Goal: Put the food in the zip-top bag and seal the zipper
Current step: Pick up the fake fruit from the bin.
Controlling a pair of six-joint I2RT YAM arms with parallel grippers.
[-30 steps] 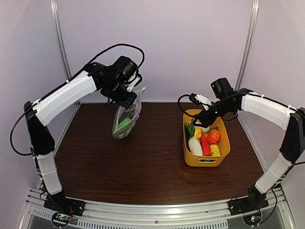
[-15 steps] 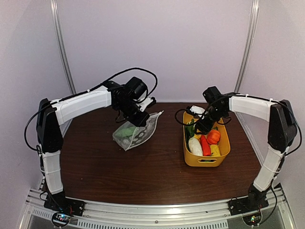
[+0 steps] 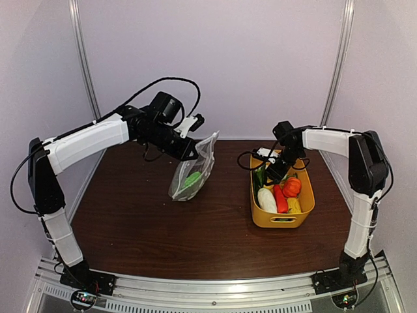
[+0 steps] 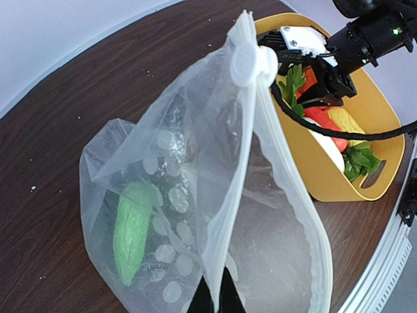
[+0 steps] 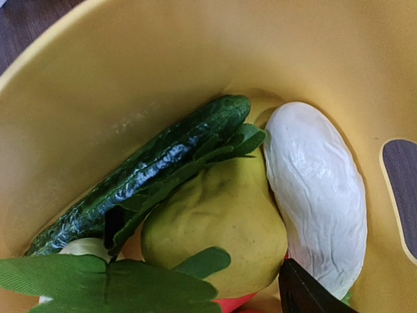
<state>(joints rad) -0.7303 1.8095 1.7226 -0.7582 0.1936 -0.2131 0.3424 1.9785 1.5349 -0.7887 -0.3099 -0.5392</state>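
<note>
My left gripper [image 3: 189, 154] is shut on the mouth edge of the zip-top bag [image 3: 194, 171] and holds it hanging above the table, left of the basket. In the left wrist view the bag [image 4: 260, 228] gapes open, with the white slider [image 4: 246, 62] at the far end of the zipper and a green food piece [image 4: 133, 231] inside. My right gripper [image 3: 276, 171] is down in the yellow basket [image 3: 284, 220], open over a yellow-green piece [image 5: 215, 222]. One finger [image 5: 306, 293] shows; leaves hide the other. A dark cucumber [image 5: 150, 166] and a white piece [image 5: 316, 189] lie beside it.
The basket also holds white [image 3: 266, 199], red [image 3: 280, 197], orange [image 3: 292, 187] and yellow [image 3: 294, 205] pieces. Its wall [image 5: 130, 65] closes in around my right gripper. Pale walls and metal posts stand behind the dark brown table [image 3: 163, 235].
My left arm has swung the bag down and then to the right, toward the basket, and lifted it again. My right gripper has moved lower into the basket's far end.
</note>
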